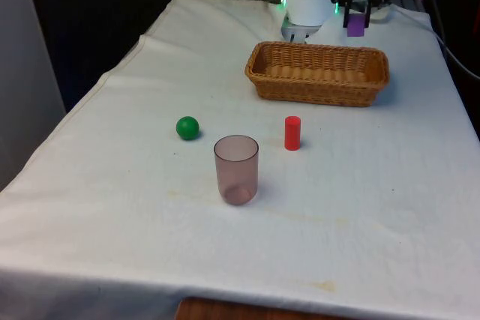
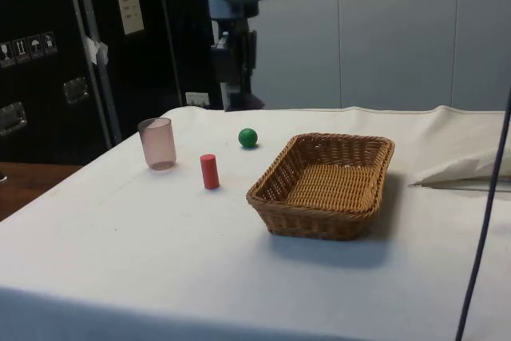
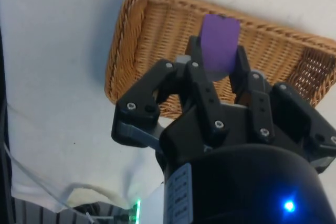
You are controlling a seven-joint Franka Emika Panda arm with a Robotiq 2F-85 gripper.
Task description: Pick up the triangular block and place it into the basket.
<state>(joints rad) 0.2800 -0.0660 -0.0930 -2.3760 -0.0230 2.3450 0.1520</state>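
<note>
My gripper [image 1: 356,11] hangs high above the table near its far end, shut on a purple block [image 1: 355,25]. In the wrist view the purple block [image 3: 219,40] sits pinched between the black fingers [image 3: 195,59] of the gripper [image 3: 217,55], with the wicker basket [image 3: 152,35] directly beneath it. The basket [image 1: 319,73] is oblong and holds nothing; it stands on the white cloth in the far right part of the front view. From the side, the basket [image 2: 326,184] lies well below the arm.
A green ball [image 1: 187,127], a red cylinder [image 1: 292,133] and a translucent pink cup [image 1: 236,169] stand mid-table, nearer the front than the basket. In the side view the cup [image 2: 157,143], cylinder [image 2: 209,171] and ball [image 2: 248,137] lie left of the basket.
</note>
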